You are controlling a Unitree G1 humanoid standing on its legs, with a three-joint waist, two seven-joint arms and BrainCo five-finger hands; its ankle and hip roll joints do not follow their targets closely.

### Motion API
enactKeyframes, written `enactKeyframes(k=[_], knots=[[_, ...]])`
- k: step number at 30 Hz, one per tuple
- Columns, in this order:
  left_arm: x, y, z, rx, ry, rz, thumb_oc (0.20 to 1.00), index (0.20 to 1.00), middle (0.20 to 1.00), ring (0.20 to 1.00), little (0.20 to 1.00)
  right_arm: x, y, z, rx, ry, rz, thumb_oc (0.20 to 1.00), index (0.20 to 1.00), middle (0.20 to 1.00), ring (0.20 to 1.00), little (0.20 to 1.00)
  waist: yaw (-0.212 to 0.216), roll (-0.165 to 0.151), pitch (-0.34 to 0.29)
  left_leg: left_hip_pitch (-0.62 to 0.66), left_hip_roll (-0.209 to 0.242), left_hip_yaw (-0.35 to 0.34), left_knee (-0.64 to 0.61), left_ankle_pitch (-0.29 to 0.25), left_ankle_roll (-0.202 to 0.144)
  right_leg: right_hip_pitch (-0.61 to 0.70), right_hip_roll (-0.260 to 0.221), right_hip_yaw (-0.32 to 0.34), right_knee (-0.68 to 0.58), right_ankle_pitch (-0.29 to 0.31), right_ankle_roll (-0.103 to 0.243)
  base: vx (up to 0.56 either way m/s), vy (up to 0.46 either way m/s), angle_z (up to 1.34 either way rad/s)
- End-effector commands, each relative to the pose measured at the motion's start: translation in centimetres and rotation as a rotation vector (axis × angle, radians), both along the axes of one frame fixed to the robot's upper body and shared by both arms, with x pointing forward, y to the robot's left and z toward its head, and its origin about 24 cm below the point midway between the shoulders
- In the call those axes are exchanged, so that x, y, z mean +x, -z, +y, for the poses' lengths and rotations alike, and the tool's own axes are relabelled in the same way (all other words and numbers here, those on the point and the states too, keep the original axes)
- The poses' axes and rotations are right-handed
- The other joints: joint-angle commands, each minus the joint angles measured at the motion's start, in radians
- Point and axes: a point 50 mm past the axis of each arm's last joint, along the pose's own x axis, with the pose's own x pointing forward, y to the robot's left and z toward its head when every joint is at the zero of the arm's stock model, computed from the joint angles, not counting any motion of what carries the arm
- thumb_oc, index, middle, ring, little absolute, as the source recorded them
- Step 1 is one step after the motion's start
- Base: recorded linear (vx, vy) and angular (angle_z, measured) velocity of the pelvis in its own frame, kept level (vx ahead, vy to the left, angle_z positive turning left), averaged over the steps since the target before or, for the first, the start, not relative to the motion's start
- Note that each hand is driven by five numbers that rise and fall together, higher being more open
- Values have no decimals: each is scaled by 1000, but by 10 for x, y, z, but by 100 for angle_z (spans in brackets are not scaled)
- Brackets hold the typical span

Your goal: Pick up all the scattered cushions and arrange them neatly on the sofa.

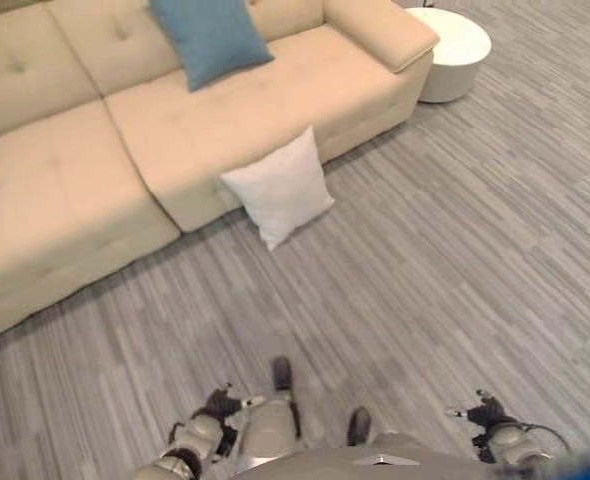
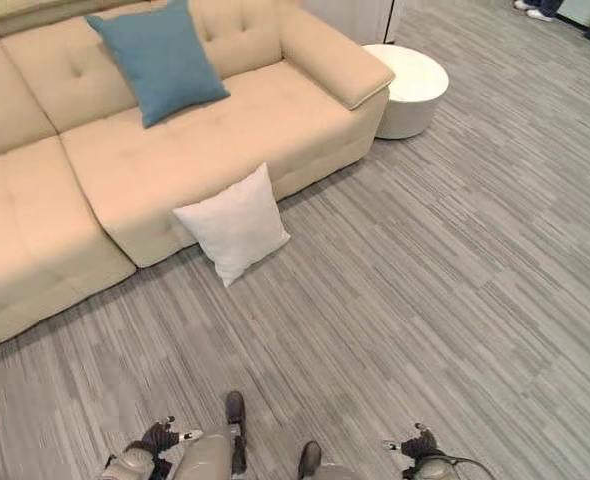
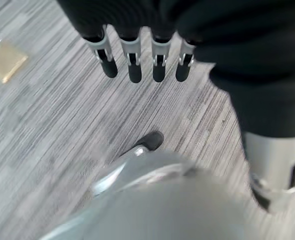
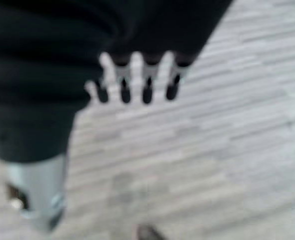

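Observation:
A white cushion [image 2: 234,223] stands on the floor, leaning against the front of the beige sofa [image 2: 215,130]. A blue cushion [image 2: 158,60] rests on the sofa seat against the backrest. My left hand [image 2: 157,438] hangs low at the bottom left, far from both cushions, with fingers [image 3: 131,59] straight and nothing in them. My right hand [image 2: 416,444] hangs at the bottom right, its fingers [image 4: 137,80] straight over bare floor, holding nothing.
A round white side table [image 2: 407,85] stands by the sofa's right armrest. Grey striped carpet [image 2: 425,270] spreads wide between me and the sofa. A person's shoes [image 2: 535,10] show at the far top right. A small tan patch [image 3: 5,60] lies on the floor.

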Motion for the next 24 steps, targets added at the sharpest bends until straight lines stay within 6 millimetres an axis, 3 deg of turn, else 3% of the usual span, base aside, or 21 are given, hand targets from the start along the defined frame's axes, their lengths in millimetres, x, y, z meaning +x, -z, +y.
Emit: enactKeyframes(k=[1,2,5,6,7,8,10,13,15,16,18,20,23,24], knots=[[6,-5,11,30,-2,-22,1000,1000,1000,1000,1000,27,-9,0,-12,-36,-74,1000,1000,1000,1000,1000,22,-26,-13,37,-35,-25,80,-156,-2,-130,-79,71,311,69,81,302,321,6],[7,-7,15,42,-7,-30,1000,1000,1000,1000,1000,31,-11,2,-11,-43,-88,1000,1000,1000,1000,1000,16,-13,-4,60,-37,-28,72,-166,11,-195,-87,75,418,127,91,249,216,10],[8,-7,16,44,-7,-34,1000,1000,1000,1000,1000,35,-12,3,-10,-53,-99,1000,1000,1000,1000,1000,2,2,5,110,-45,-49,49,-179,14,-255,-56,92,440,107,72,220,80,20],[8,-8,17,47,-6,-35,1000,1000,1000,1000,1000,38,-13,2,-14,-62,-105,1000,1000,1000,1000,1000,-7,4,6,147,-51,-63,31,-192,10,-292,-43,80,352,98,69,305,22,27],[8,-8,17,46,-7,-35,1000,1000,1000,1000,1000,38,-13,2,-15,-62,-105,1000,1000,1000,1000,1000,-9,6,10,153,-50,-65,30,-193,9,-285,-42,78,350,97,69,388,-51,34],[8,-7,17,48,-6,-32,1000,1000,1000,1000,1000,41,-15,2,-20,-73,-112,1000,1000,1000,1000,1000,-14,0,12,177,-58,-70,22,-208,2,-314,-57,46,239,115,72,191,-46,30],[8,-7,16,47,-4,-33,1000,1000,1000,1000,1000,42,-15,2,-23,-80,-113,1000,1000,1000,1000,1000,-24,-3,15,199,-62,-80,16,-216,-3,-331,-57,41,179,131,78,311,-84,19],[7,-6,14,43,7,-28,1000,1000,1000,1000,1000,36,-14,-1,-31,-89,-96,1000,1000,1000,1000,1000,-49,-12,13,247,-66,-126,25,-253,-12,-320,-19,129,138,143,84,354,-125,35],[4,-5,13,39,3,-19,1000,1000,1000,1000,1000,33,-13,-1,-30,-91,-84,1000,1000,1000,1000,1000,-50,-14,2,259,-63,-129,27,-261,-18,-310,-12,133,142,140,73,249,-131,60],[3,-3,9,25,0,-12,1000,1000,1000,1000,1000,29,-11,-3,-29,-84,-75,1000,1000,1000,1000,1000,-57,-15,-11,263,-45,-141,54,-256,-39,-282,1,132,134,130,56,258,-193,53],[7,-3,5,10,2,-24,1000,1000,1000,1000,1000,26,-11,-4,-32,-79,-71,1000,1000,1000,1000,1000,-59,-22,-11,224,-18,-126,159,-211,-77,-248,6,121,120,118,33,249,-230,40],[16,-6,1,-13,1,-60,1000,1000,1000,1000,1000,26,-11,-6,-33,-71,-70,1000,1000,1000,1000,1000,-53,-34,0,168,3,-128,283,-175,-92,-214,17,116,108,97,6,152,-163,26],[24,-9,-4,-30,0,-90,1000,1000,1000,1000,1000,25,-12,-8,-36,-58,-71,1000,1000,1000,1000,1000,-39,-47,15,88,3,-139,352,-171,-79,-185,11,113,96,79,-8,155,-104,5],[27,-10,-8,-49,5,-104,1000,1000,1000,1000,1000,24,-12,-10,-37,-50,-69,1000,1000,1000,1000,1000,-24,-54,17,47,-24,-142,301,-210,-61,-156,8,103,74,65,-3,282,4,12]])
